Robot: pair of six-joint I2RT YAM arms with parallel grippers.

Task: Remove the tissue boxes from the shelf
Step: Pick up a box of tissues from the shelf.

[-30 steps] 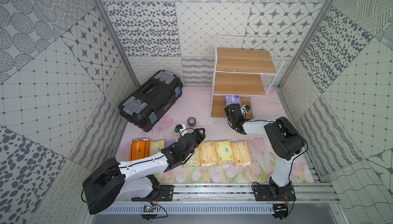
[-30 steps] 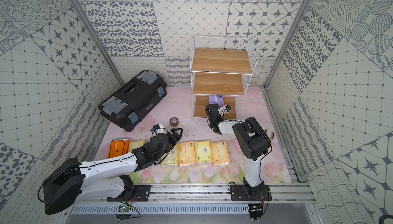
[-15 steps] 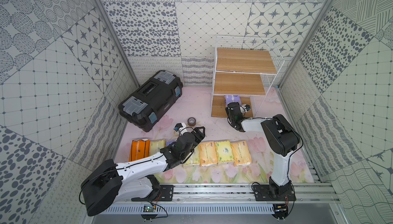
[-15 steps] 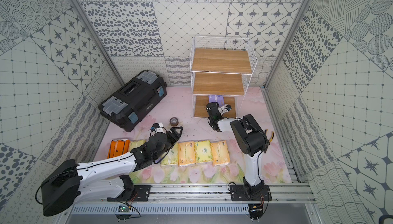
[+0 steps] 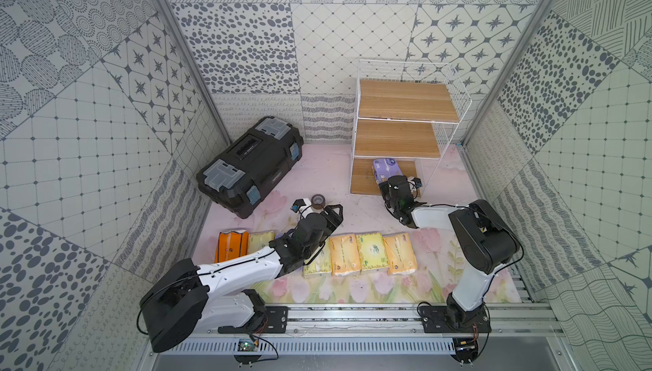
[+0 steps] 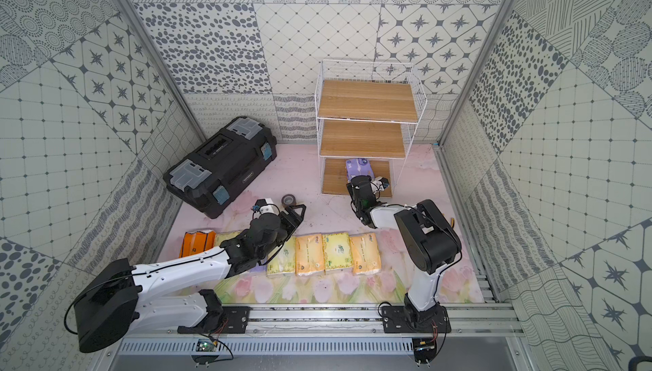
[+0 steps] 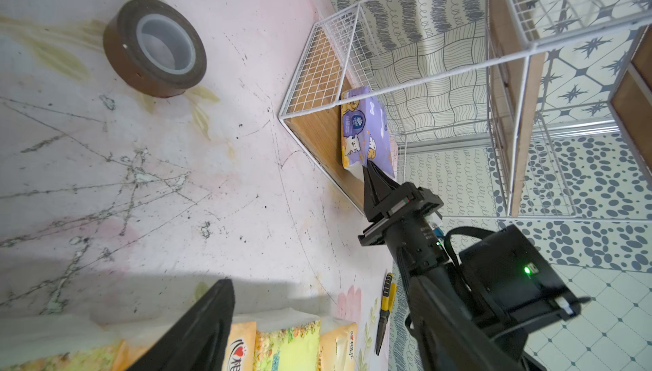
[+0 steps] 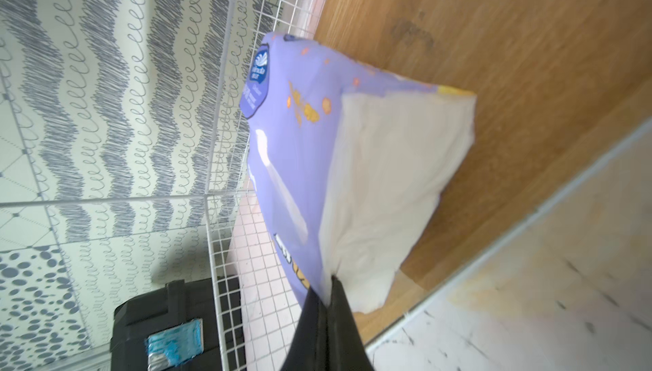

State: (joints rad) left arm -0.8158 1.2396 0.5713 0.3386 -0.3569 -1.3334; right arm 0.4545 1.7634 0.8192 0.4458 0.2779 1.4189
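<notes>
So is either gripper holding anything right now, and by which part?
The right gripper pinches the purple tissue pack by a corner of its white end; the left gripper holds nothing.

My right gripper [image 8: 326,283] pinches the purple tissue pack [image 5: 386,170] by its white end on the shelf [image 5: 405,104], bottom board; the other packs [image 5: 372,251] lie rowed on the floor.

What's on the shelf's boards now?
One purple tissue pack on the shelf's bottom board, right gripper shut on its corner. Upper boards look bare; they hide the lower boards' rears.
</notes>
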